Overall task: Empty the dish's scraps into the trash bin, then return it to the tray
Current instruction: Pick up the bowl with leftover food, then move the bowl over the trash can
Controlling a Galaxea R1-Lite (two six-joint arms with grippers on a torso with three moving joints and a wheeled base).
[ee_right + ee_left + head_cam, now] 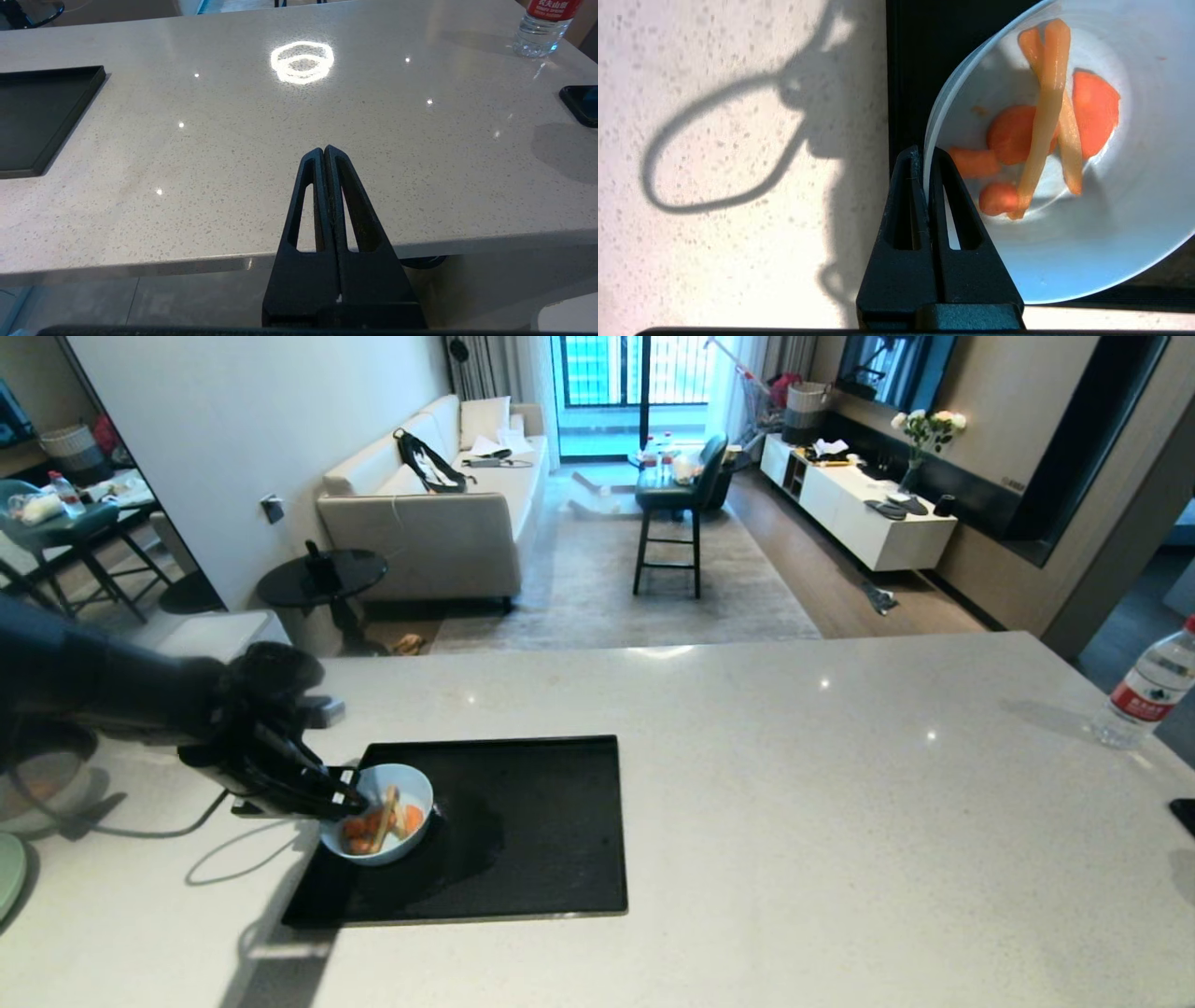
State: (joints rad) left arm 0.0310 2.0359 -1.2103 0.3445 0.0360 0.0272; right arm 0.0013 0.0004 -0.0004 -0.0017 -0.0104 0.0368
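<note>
The left claw [927, 154] pinches the left rim of the dish [378, 814], which sits at the tray's [541, 840] left end, mouth up. The scraps' [1048, 116] pale sticks lie lengthwise away from the claw. The right claw [325, 151] hangs closed off the tabletop [840, 784].

A wide counter [747, 803] of pale speckled stone is seen, with a glossy top that carries bright light spots. A flat black tray [541, 840] with a low rim is placed on its left part. On the far right, near the edge, a clear plastic water bottle [1146, 691] with a red label is set, and just in front of it a dark flat object [1186, 814] is cut by the frame. At the left edge a pale-green plate [7, 873] is partly seen, lying on the counter.
</note>
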